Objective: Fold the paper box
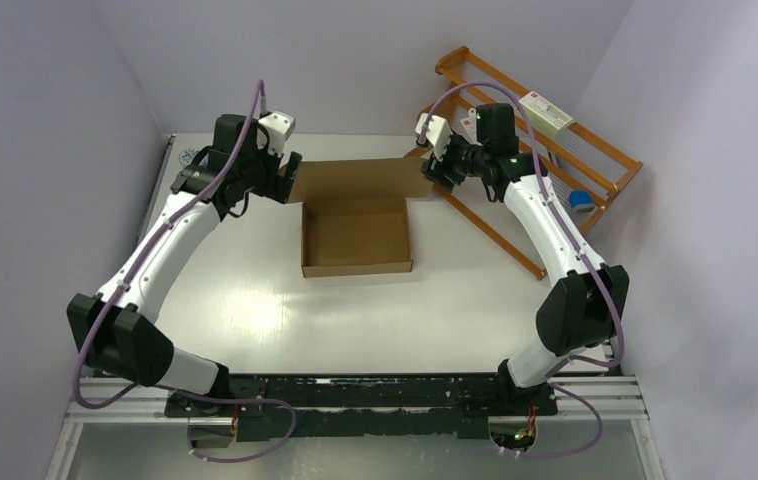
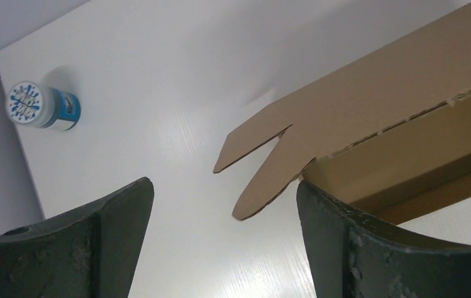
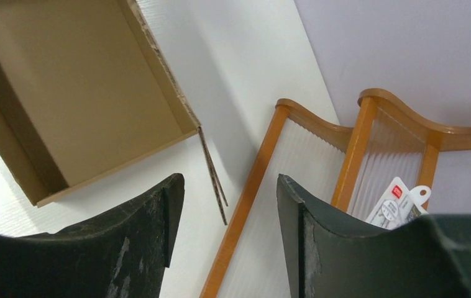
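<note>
The paper box (image 1: 355, 238) is a shallow brown cardboard tray in the middle of the table, with its lid panel (image 1: 360, 179) standing up along the far side. My left gripper (image 1: 290, 178) is at the lid's left end and open. In the left wrist view the lid's two notched tabs (image 2: 264, 167) point into the gap ahead of my left gripper (image 2: 224, 192), touching neither finger. My right gripper (image 1: 431, 165) is at the lid's right end, also open. In the right wrist view the lid's side flap (image 3: 214, 171) shows edge-on just beyond my right gripper (image 3: 230, 186), with nothing between the fingers.
An orange wooden rack (image 1: 555, 170) leans at the back right, close behind my right gripper; its rail (image 3: 251, 186) runs under the fingers. A white carton with a red label (image 1: 545, 115) and a blue roll (image 1: 582, 200) rest on it. A blue-and-white jar (image 2: 40, 107) stands at the back left corner.
</note>
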Motion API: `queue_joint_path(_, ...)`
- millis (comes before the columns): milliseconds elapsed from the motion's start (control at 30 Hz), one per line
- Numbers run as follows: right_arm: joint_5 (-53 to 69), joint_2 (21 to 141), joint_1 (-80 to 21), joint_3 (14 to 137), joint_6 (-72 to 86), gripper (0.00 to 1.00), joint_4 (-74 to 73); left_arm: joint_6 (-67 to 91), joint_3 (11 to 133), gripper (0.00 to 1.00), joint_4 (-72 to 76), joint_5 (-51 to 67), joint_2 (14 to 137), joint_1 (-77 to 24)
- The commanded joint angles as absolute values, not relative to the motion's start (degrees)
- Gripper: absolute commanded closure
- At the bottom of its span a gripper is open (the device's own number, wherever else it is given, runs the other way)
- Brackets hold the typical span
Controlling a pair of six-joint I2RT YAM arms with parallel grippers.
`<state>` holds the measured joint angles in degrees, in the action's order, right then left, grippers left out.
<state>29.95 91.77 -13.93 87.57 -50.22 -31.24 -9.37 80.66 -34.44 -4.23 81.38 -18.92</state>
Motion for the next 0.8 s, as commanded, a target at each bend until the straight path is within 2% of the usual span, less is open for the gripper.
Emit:
queue_joint_path(0, 33.03, 93.64, -13.54, 88.36, -49.34, 0.43, -30.94, -12.12, 83.89, 0.11, -36.05, -0.89, 84.26, -18.98)
queue_joint_path(567, 37.38, 99.99, -13.58, 89.45, -48.22, 0.57, -29.62, -16.23, 89.47, 0.32, -37.35, 2.24, 92.46, -18.98)
queue_joint_path(767, 37.74, 100.29, -13.58, 89.93, -48.01, 0.64, -29.64, -16.43, 90.44, 0.46, -39.27, 2.32, 93.53, -18.98)
